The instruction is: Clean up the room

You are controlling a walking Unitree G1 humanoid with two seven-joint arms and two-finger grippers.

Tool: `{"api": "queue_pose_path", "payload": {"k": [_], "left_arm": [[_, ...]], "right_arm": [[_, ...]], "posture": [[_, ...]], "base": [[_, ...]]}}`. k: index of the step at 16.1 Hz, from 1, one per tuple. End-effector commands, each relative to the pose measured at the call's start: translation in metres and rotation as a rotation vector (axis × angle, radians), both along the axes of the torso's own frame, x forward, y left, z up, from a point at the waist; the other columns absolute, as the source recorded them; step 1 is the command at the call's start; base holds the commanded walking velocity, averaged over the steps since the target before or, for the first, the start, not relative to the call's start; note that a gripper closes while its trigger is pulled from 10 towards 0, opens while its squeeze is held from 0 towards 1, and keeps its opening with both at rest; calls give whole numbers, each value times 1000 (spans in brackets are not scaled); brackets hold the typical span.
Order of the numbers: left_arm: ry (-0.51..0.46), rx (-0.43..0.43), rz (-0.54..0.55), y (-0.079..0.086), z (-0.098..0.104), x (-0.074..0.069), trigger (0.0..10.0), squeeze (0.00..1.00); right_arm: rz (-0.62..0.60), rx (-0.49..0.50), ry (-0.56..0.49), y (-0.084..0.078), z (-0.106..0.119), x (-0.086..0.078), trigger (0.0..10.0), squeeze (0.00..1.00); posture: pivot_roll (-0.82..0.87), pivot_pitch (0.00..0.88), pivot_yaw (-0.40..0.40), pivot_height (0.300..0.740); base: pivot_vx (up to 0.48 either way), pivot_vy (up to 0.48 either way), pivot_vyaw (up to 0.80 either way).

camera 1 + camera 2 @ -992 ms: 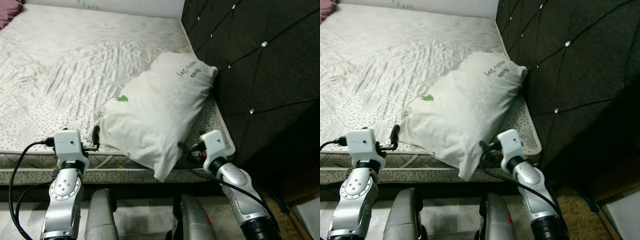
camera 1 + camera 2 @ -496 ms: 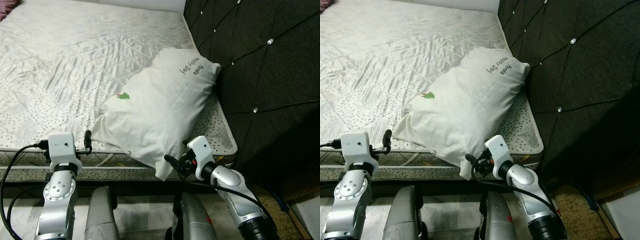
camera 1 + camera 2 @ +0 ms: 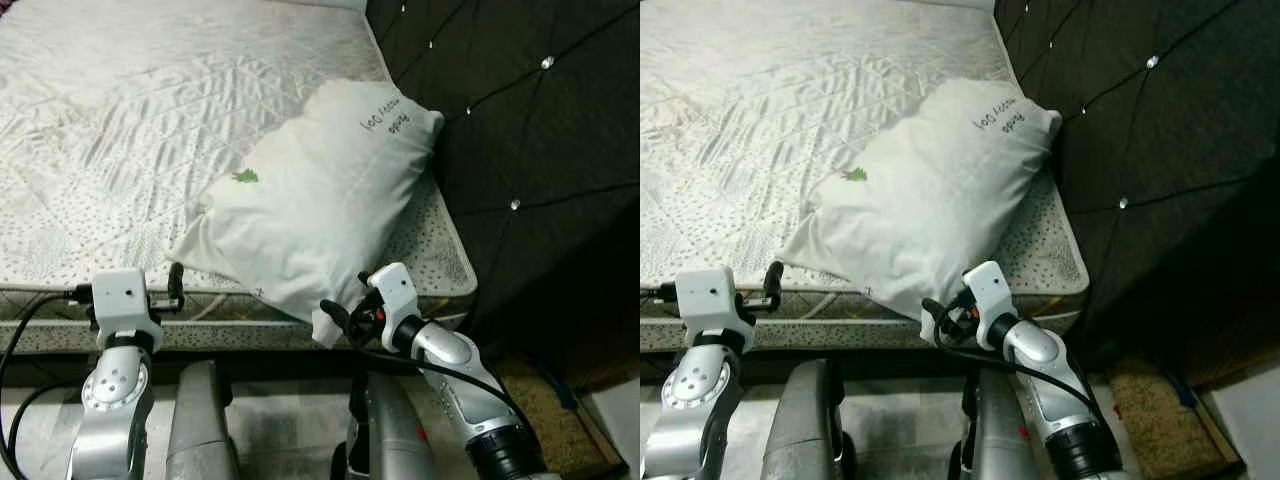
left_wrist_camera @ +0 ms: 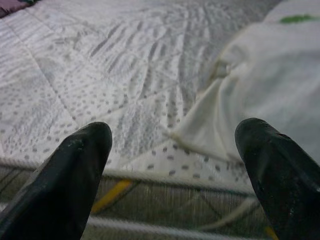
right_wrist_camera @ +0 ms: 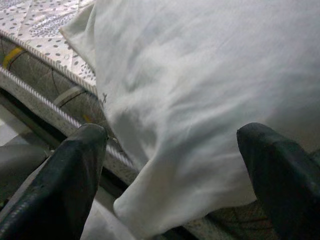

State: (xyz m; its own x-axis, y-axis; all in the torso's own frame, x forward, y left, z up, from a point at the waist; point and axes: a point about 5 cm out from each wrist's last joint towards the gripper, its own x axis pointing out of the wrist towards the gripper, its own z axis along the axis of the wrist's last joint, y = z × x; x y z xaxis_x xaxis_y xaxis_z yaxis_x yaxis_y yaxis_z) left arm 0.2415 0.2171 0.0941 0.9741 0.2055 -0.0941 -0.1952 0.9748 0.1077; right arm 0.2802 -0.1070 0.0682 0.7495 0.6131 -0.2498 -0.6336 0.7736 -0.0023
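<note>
In the left eye view, a plump white fabric pillow (image 3: 315, 200) with a small green tree print and dark handwriting is lying slantwise on the corner of a quilted white mattress with a dotted border (image 3: 110, 130), its upper end leaning against the dark tufted headboard with shiny studs (image 3: 520, 130). The pillow's lowest corner is hanging over the mattress edge. The right gripper (image 3: 335, 322) is sitting just at that hanging corner, its black fingers spread open and holding nothing. The left gripper (image 3: 176, 288) is hovering near the mattress edge, just beside the pillow's left corner, apart from it.

In the right eye view, the same pillow (image 3: 930, 195) is resting between the mattress (image 3: 740, 110) and the headboard (image 3: 1140, 120), with the right gripper (image 3: 937, 318) right at its drooping corner and the left gripper (image 3: 771, 282) beside the mattress edge.

In the left wrist view, the left gripper's two black fingers (image 4: 75, 175) are standing wide apart with nothing between them, facing the pillow's pointed corner (image 4: 250, 95) lying on the mattress (image 4: 100, 70).

In the right wrist view, the right gripper's fingers (image 5: 75, 170) are gaping wide, empty, with the pillow's sagging corner (image 5: 200, 100) framed between them above the mattress's corded edge (image 5: 45, 75).
</note>
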Motion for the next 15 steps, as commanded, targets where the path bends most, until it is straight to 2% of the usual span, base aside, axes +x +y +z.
{"api": "queue_pose_path", "payload": {"k": [1, 9, 11, 14, 15], "left_arm": [[-10, -2, -13, -2, 4, -1, 10000, 0], [-4, -12, -32, -4, 4, 0, 10000, 0], [1, -8, -20, -4, 4, 0, 10000, 0], [-17, -23, -10, -4, 8, -2, 10000, 0], [-4, -25, 7, -2, 6, -8, 10000, 0]], "right_arm": [[-18, -15, 6, -5, -1, 1, 10000, 0], [-48, -29, 1, -7, -3, 4, 10000, 0], [-33, -32, 35, -6, -6, 4, 10000, 0], [30, -33, 92, -3, -11, 4, 10000, 0], [81, -19, 130, 0, -13, 2, 10000, 0]], "posture": [[61, 133, -122, 551], [57, 124, -119, 551], [60, 126, -124, 551], [73, 138, -131, 551], [83, 139, -132, 551]], "base": [[274, 0, 0], [384, 0, 0], [289, 0, 0], [0, 0, 0], [0, 0, 0]]}}
